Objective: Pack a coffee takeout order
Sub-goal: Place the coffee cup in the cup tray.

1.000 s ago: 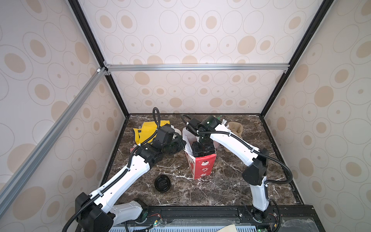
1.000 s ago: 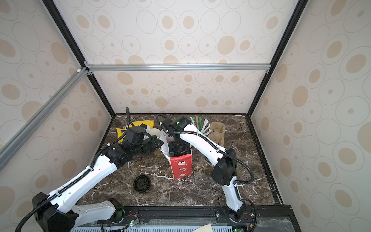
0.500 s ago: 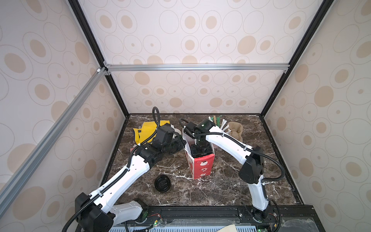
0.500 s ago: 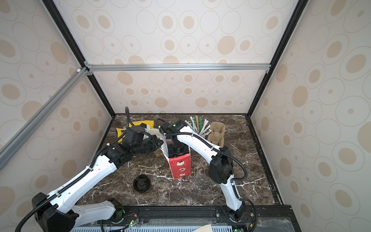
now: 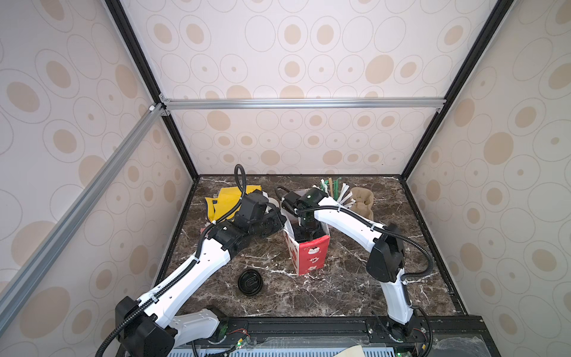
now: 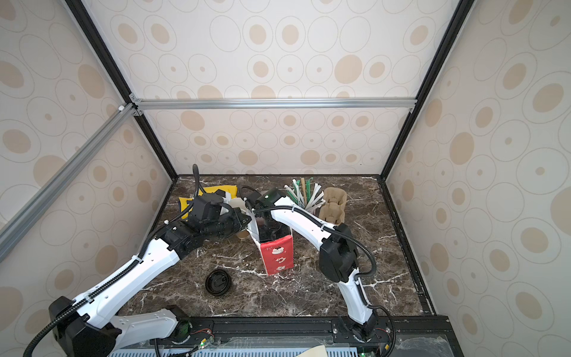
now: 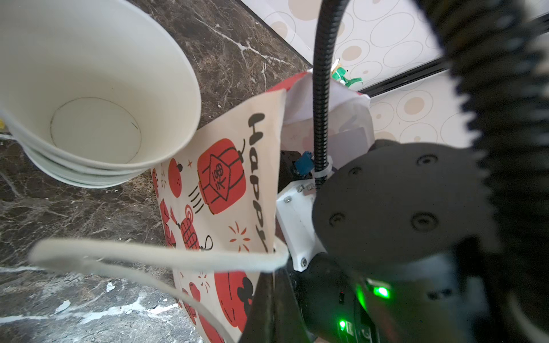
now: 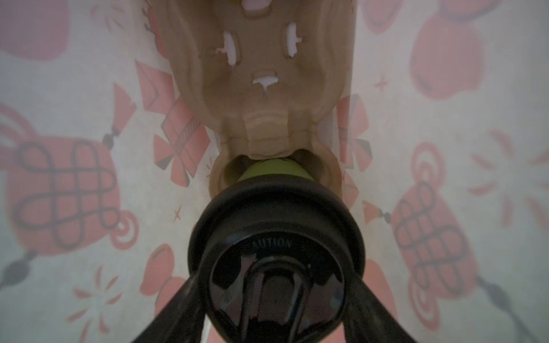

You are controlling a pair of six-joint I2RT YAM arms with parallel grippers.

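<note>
Cup [image 8: 276,219] in tray [image 8: 261,89] (inside bag [image 8: 74,89])

Cup [image 8: 276,261]: green side, round black lid w/ raised "CAUTION", upright inside bag [image 5: 310,256], lower part down in one well of tray [image 8: 261,74]. Tray: brown moulded pulp, flat on bag floor, other well empty, slots cut thru. Napkin [image 5: 227,202]: yellow, crumpled, on table approx 10 o'clock of bag, partly hidden.

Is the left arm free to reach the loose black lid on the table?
Probably not yet: its tool is shut on the paper bag. The lid itself lies uncovered nearby.
</note>
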